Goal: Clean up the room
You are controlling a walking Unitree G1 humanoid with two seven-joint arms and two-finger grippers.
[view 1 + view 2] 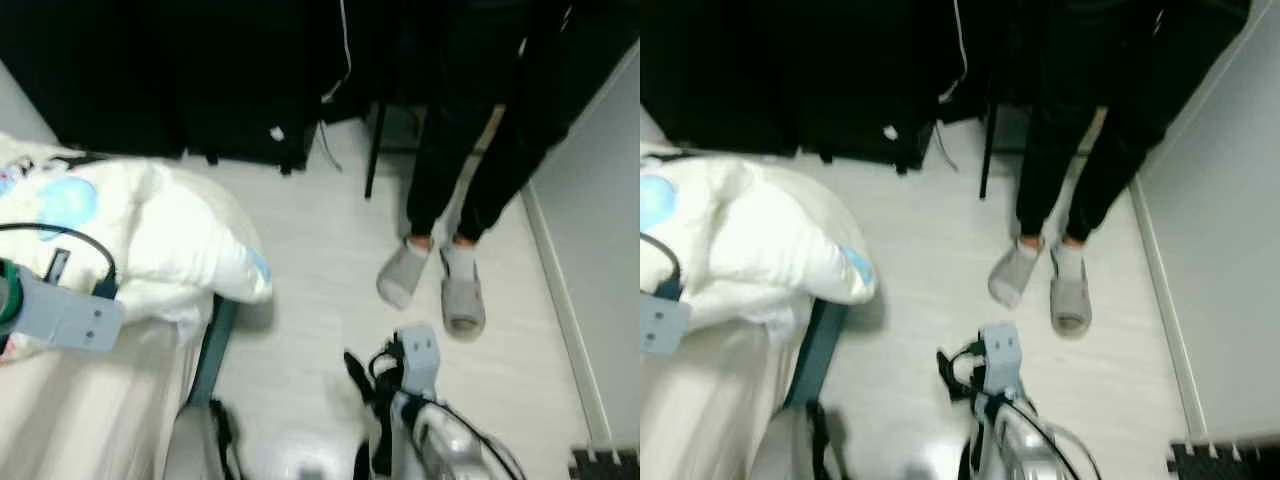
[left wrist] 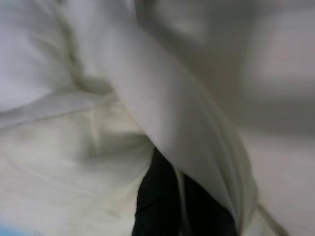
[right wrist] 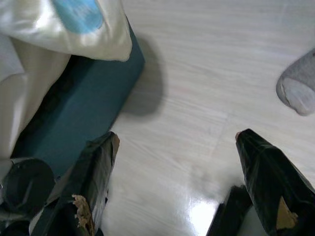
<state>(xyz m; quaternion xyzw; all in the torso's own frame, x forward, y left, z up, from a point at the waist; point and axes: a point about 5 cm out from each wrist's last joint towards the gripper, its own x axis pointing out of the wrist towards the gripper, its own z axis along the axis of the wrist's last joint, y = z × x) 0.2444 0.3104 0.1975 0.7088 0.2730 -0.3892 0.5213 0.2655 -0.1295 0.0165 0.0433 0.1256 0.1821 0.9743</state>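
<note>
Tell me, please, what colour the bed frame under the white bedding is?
The bed frame is dark teal, clearest in the right wrist view.

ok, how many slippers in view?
2. Both grey, on the person's feet on the floor ahead, right of the bed: one slipper tilted, on its toe, the other slipper flat beside it. More could be hidden in the dark area behind.

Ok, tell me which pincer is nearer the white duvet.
Left. The left pincer is pressed into the white duvet on the bed; the right pincer hangs open over the floor beside it.
</note>
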